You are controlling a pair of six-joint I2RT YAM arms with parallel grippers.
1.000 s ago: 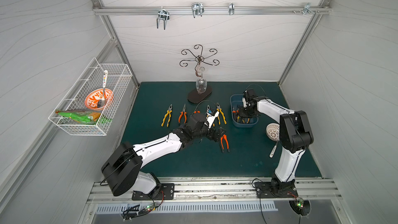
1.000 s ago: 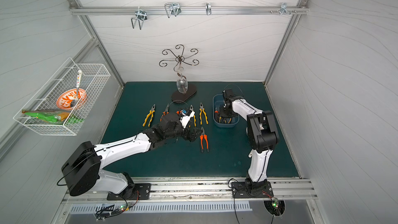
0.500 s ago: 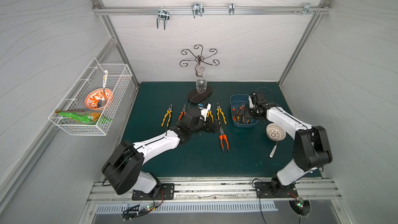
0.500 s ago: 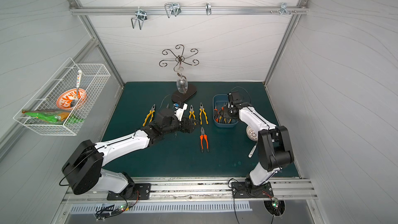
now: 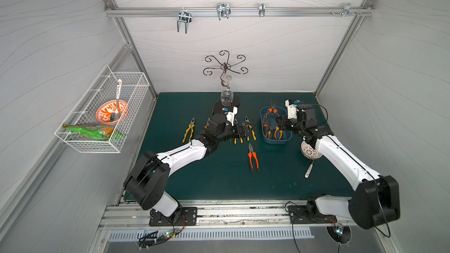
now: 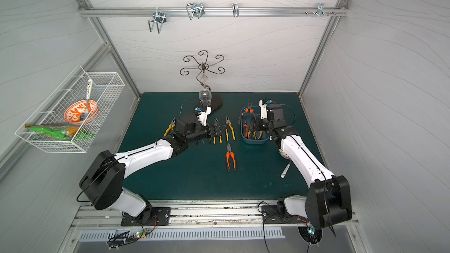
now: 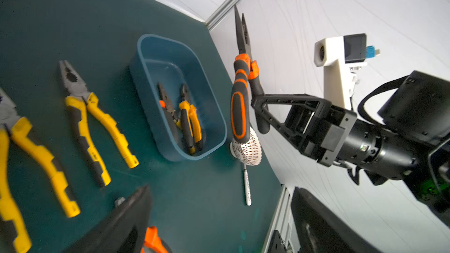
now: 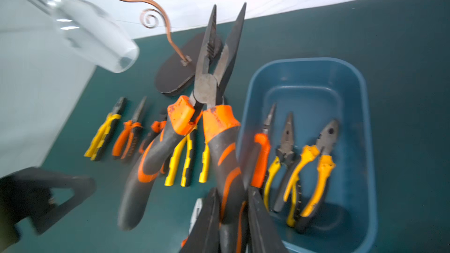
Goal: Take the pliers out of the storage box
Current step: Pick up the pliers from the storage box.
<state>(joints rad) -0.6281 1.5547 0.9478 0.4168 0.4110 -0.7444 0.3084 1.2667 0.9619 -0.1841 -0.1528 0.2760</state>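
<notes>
Hovering by the storage box [image 5: 275,141], right gripper [image 7: 258,110] clamps pliers [image 7: 239,108] (left gripper [image 5: 245,130] spread, empty).

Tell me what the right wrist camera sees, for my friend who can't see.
The right gripper grips orange-and-black long-nose pliers by one handle, up in the air. Three more pliers lie in the blue storage box; others sit in a row on the green mat.
</notes>
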